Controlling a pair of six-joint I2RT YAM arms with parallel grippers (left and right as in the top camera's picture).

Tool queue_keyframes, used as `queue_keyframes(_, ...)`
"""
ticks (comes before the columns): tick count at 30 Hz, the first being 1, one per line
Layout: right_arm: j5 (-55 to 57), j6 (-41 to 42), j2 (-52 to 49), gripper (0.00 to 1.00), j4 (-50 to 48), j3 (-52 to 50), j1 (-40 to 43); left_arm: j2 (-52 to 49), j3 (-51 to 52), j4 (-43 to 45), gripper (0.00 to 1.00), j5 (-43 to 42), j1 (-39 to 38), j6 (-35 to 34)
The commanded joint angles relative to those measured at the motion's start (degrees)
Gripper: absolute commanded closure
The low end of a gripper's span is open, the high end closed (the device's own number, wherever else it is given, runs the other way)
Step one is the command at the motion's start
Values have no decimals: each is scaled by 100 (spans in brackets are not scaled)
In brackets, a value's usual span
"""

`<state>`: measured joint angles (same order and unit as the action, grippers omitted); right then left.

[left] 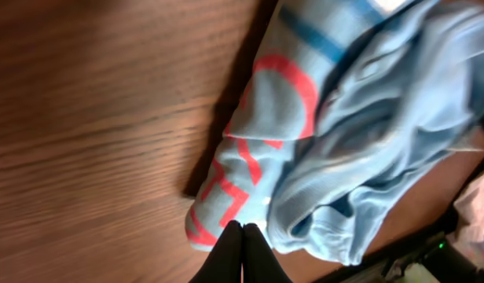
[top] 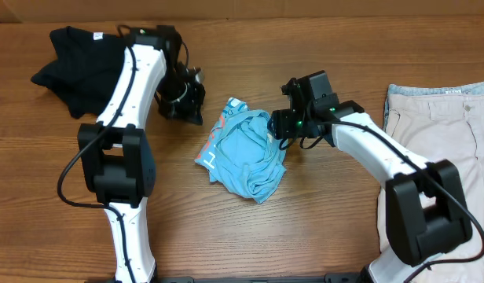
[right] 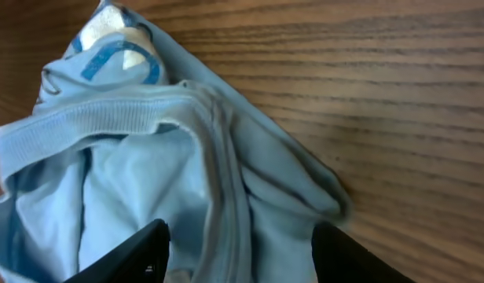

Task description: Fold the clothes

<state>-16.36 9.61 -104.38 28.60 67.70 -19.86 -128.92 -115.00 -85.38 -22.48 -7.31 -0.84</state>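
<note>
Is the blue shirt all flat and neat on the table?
No, the light blue T-shirt lies in a crumpled heap on the table.

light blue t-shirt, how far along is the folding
Nothing looks folded yet. The light blue cotton T-shirt lies crumpled mid-table. The right gripper hangs open over its collar, and the left gripper is shut beside it. The bunched black garment and the beige shorts are left to do.
</note>
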Motion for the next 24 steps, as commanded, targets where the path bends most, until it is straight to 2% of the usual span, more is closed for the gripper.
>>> queue_keyframes(1,-129,85,-50,39,-164,-11,20,-15,411,190,96,-389,-26,216)
queue_keyframes(4,-127,94,-81,51,-295,-11,22,-15,671,323,95,-573,-31,219)
queue_keyframes(6,-127,227,-129,51,-376,-11,22,-17,774,352,95,-566,-33,225)
queue_keyframes(8,-131,249,-162,57,-391,-11,33,-15,833,378,95,-566,-37,245)
queue_keyframes(10,-144,264,-162,57,-393,-11,37,-15,846,402,95,-566,-48,243)
queue_keyframes(13,-170,262,-164,43,-407,-11,37,-15,846,461,94,-566,-66,258)
queue_keyframes(14,-173,264,-164,42,-409,-11,35,-15,846,483,94,-566,-66,258)
queue_keyframes(16,-173,269,-175,44,-415,-11,35,-15,846,507,92,-566,-63,258)
queue_keyframes(18,-168,400,-221,53,-455,-11,35,-17,846,509,89,-566,-63,260)
queue_keyframes(22,-225,907,-426,55,-658,-11,22,-15,846,509,87,-566,-66,260)
queue_keyframes(23,-317,946,-490,61,-706,-11,20,-15,846,509,87,-566,-66,260)
queue_keyframes(24,-396,966,-533,81,-728,-11,20,-15,846,509,87,-564,-63,260)
